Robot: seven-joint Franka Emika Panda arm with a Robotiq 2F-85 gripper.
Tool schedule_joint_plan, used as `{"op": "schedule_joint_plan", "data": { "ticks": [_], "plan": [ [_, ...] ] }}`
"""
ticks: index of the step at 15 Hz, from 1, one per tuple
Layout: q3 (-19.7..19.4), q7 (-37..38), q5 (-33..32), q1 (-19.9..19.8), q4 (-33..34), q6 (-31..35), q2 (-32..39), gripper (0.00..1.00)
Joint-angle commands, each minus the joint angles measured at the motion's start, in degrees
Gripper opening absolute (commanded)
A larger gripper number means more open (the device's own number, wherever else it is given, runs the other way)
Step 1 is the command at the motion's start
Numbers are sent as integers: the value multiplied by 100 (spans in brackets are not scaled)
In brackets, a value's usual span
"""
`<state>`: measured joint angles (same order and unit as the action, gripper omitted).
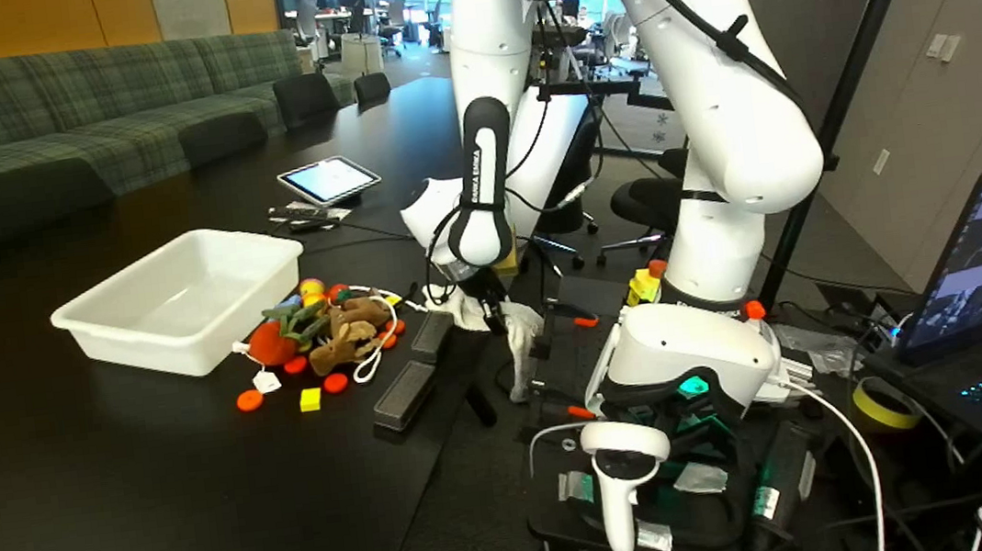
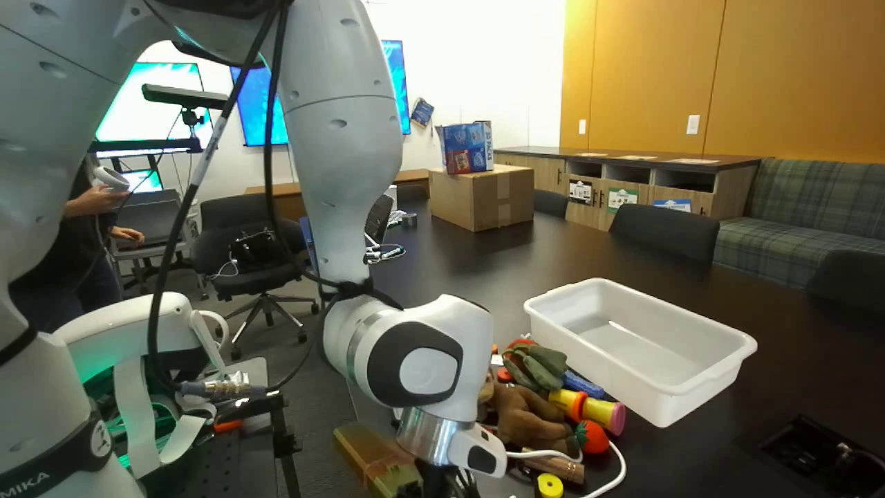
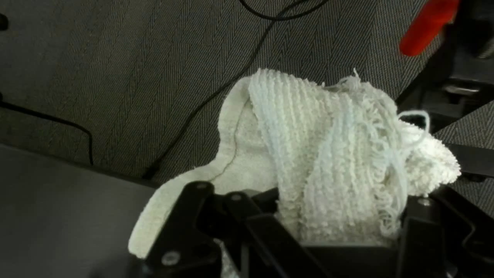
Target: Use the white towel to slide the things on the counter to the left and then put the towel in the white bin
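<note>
The white towel (image 1: pixel 522 332) is bunched at the counter's near edge, with one end hanging down over the gap by the robot's stand. It fills the middle of the wrist view (image 3: pixel 301 146). My gripper (image 1: pixel 493 317) points down into it; in the wrist view its fingers (image 3: pixel 335 200) are shut on the towel, whose folds hide the tips. A pile of toys lies against the white bin (image 1: pixel 135 353): a brown plush (image 1: pixel 333 353), a green plush (image 2: pixel 543 366), a red ball (image 1: pixel 270 344), a yellow block (image 1: pixel 310 400). The bin also shows here (image 2: pixel 594 366).
Two dark grey blocks (image 1: pixel 406 396) lie between the towel and toys. A tablet (image 1: pixel 330 181) and remote (image 1: pixel 299 214) are farther back. A headset (image 1: pixel 688 341), controller (image 1: pixel 620 473) and red-handled clamps (image 1: pixel 584 322) are on the robot's stand. A yellow box (image 2: pixel 377 460) is beside the wrist.
</note>
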<state>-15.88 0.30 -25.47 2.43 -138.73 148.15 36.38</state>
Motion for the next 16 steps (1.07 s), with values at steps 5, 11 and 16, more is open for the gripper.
{"op": "schedule_joint_plan", "data": {
  "ticks": [5, 11, 16],
  "plan": [
    [1188, 744, 538, 837, -131, -710, -472, 6],
    [2096, 1386, 987, 1707, 491, -1057, -308, 6],
    [2542, 1916, 1229, 2454, 1534, -1510, -19, 6]
  ]
}}
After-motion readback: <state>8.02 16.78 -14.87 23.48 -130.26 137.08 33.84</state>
